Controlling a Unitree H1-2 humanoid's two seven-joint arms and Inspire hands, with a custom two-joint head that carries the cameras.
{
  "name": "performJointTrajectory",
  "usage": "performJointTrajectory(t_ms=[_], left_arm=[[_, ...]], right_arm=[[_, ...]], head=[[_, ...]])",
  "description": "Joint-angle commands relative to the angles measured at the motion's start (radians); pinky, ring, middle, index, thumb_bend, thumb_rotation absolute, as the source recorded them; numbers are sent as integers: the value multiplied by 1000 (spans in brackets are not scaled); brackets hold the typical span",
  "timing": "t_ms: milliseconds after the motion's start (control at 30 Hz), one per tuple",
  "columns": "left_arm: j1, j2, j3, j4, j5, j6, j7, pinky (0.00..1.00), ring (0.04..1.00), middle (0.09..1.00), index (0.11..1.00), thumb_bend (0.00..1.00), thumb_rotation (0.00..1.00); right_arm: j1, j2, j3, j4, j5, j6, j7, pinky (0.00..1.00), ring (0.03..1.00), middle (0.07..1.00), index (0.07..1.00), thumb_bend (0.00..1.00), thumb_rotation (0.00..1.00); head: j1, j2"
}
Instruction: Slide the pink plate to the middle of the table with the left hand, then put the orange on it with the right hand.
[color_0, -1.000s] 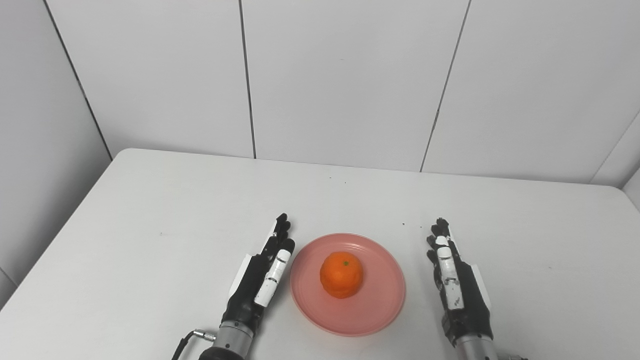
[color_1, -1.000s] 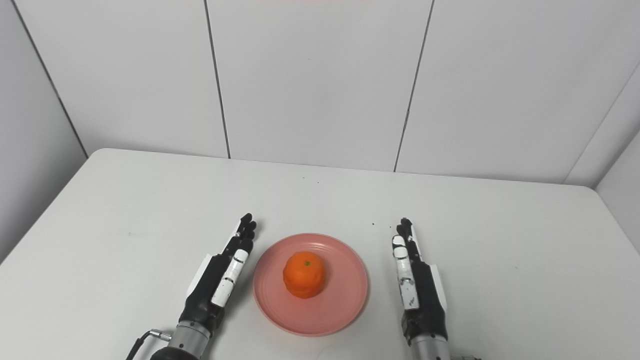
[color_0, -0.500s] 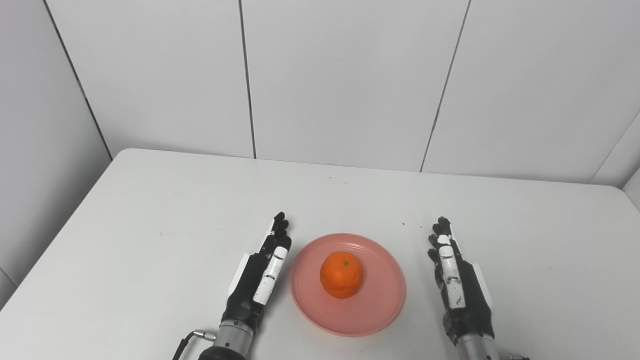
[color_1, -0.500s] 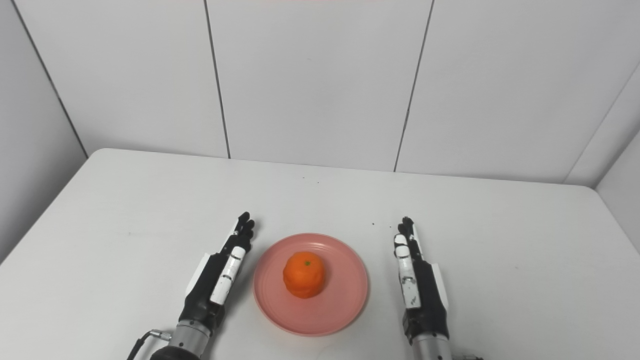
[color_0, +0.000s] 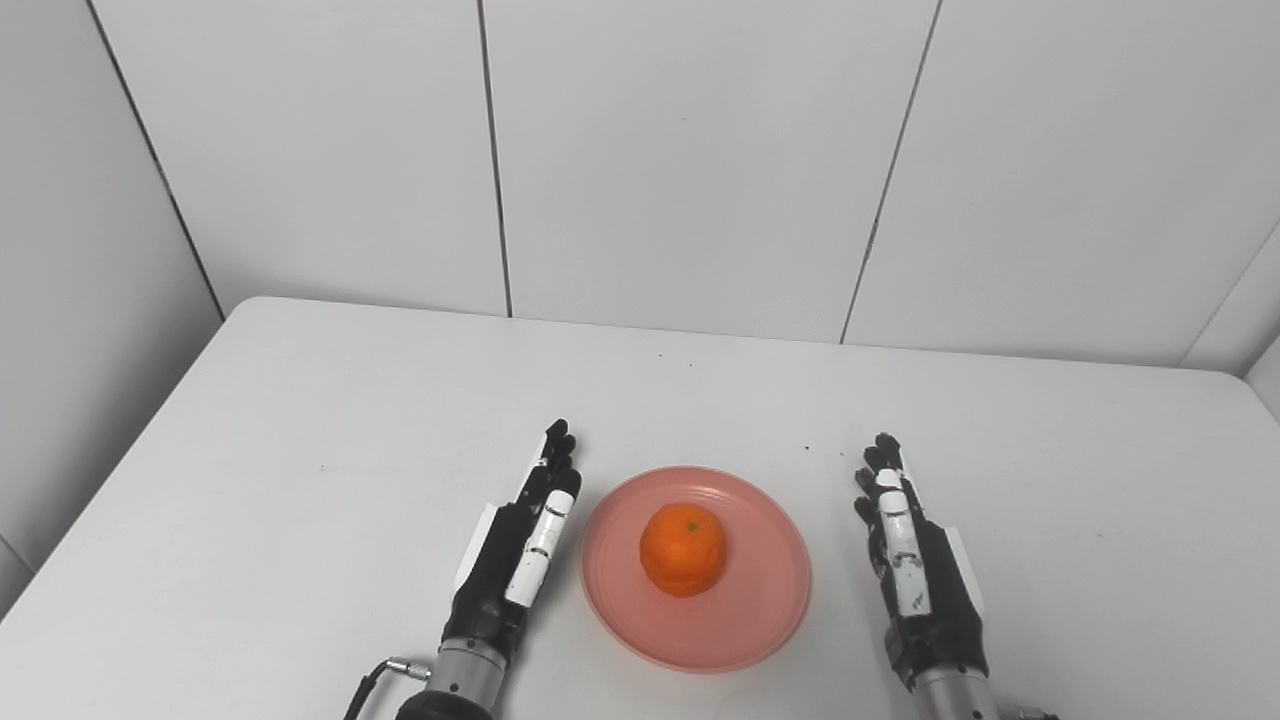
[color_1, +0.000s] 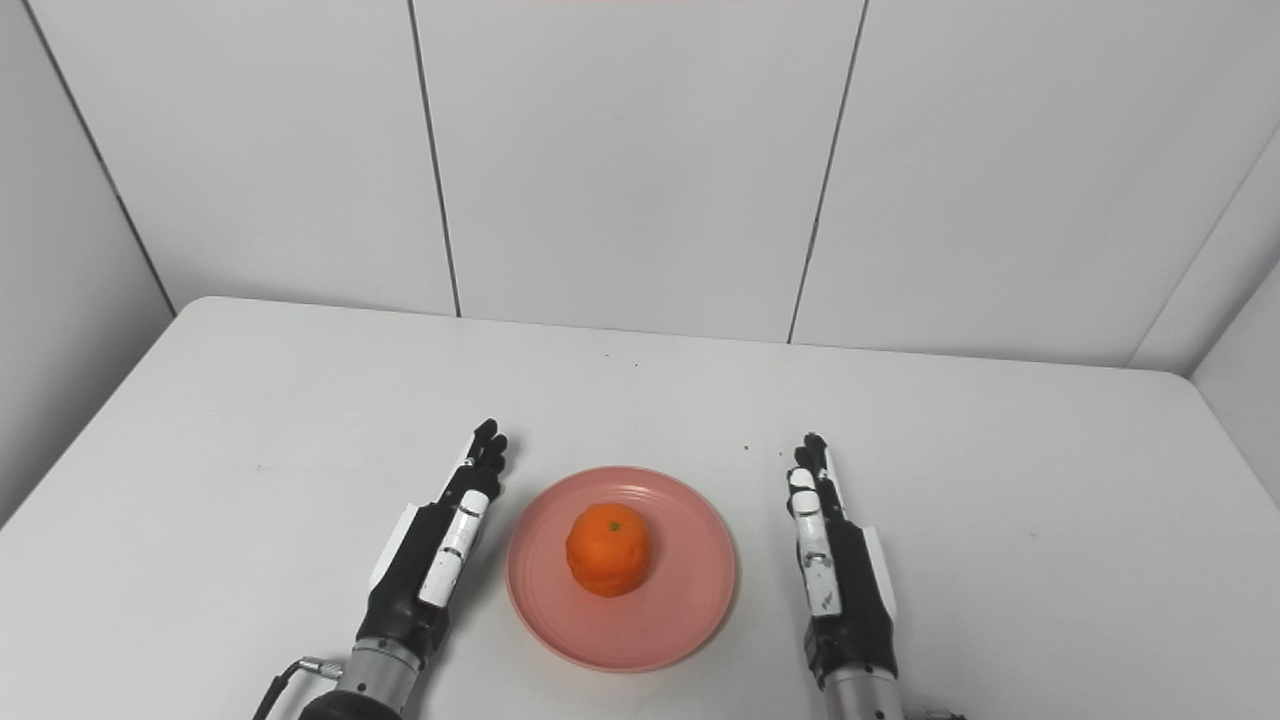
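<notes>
The pink plate (color_0: 750, 620) lies on the white table (color_0: 300, 420) near its front edge, about midway across. An orange (color_0: 684, 548) with a small green stem mark sits on the plate, a little left of its centre. My left hand (color_0: 520, 545) rests just left of the plate's rim, fingers stretched forward, open and holding nothing. My right hand (color_0: 910, 560) lies right of the plate with a small gap, also open with straight fingers and nothing in it.
White wall panels (color_0: 700, 150) rise behind the table's far edge. A few tiny dark specks (color_0: 808, 450) dot the tabletop beyond the plate. A cable and metal connector (color_0: 395, 668) show beside my left wrist.
My left hand has drifted slightly left and away from the plate's rim. The plate, the orange and my right hand have stayed put.
</notes>
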Motion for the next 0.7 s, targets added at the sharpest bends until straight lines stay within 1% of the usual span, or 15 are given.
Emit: performJointTrajectory(t_ms=[0,167,300,433,667], left_arm=[[-30,-6,-4,-24,-5,-22,1,1000,1000,1000,1000,461,1000],[-29,-4,-5,-25,-6,-23,1,1000,1000,1000,1000,457,1000],[-30,-3,-5,-23,-3,-27,3,1000,1000,1000,1000,459,1000],[-31,-3,-3,-19,-8,-33,2,1000,1000,1000,1000,457,1000],[-29,-5,-2,-28,-9,-21,2,1000,1000,1000,1000,461,1000]], right_arm=[[-28,2,2,-21,-6,-22,1,997,980,991,998,281,1000],[-29,7,1,-22,0,-19,0,1000,986,995,997,284,1000],[-31,8,2,-22,-6,-17,-3,1000,982,991,996,263,1000],[-29,6,4,-23,-10,-21,-2,1000,979,989,995,276,1000],[-28,9,2,-31,-9,-11,-1,1000,982,991,997,276,1000]], head=[[1,2],[-1,3],[-2,2],[-1,3],[-1,5]])
